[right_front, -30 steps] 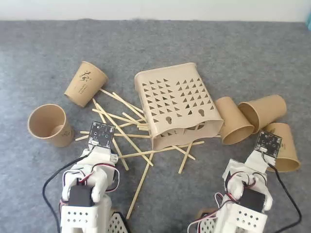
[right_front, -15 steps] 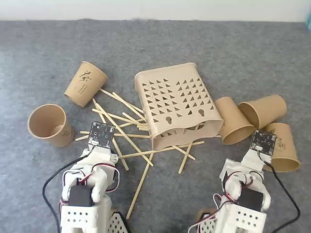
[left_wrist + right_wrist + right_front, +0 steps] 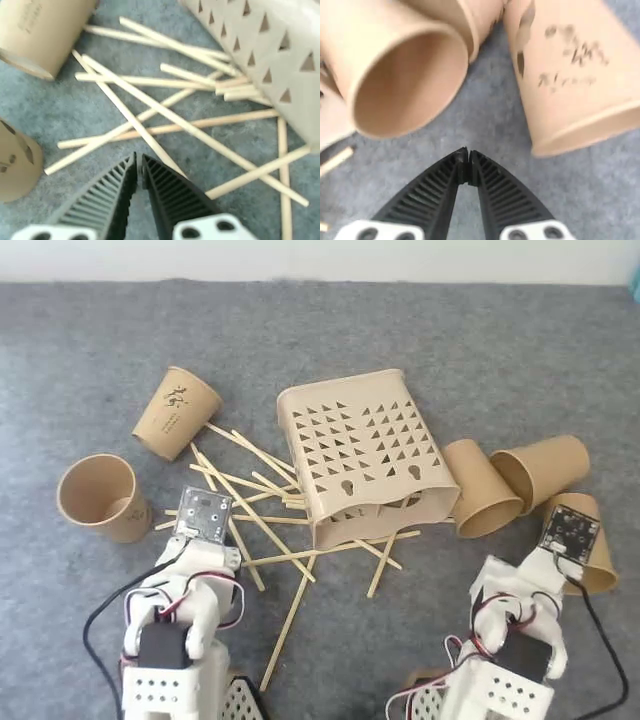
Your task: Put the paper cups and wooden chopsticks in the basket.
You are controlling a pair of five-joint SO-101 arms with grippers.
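Now, with left pincer (image 3: 138,160) and right pincer (image 3: 468,152) closed, empty, open the left wide; reach for the basket, probably by its near edge.

Closed tool (image 3: 138,165) over chopsticks (image 3: 165,107).

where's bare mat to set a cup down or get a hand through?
Free: the wide far strip of mat beyond the basket; a smaller patch between left arm and right arm. Crowded: chopsticks fan between basket and two left cups; three cups pack its right side.
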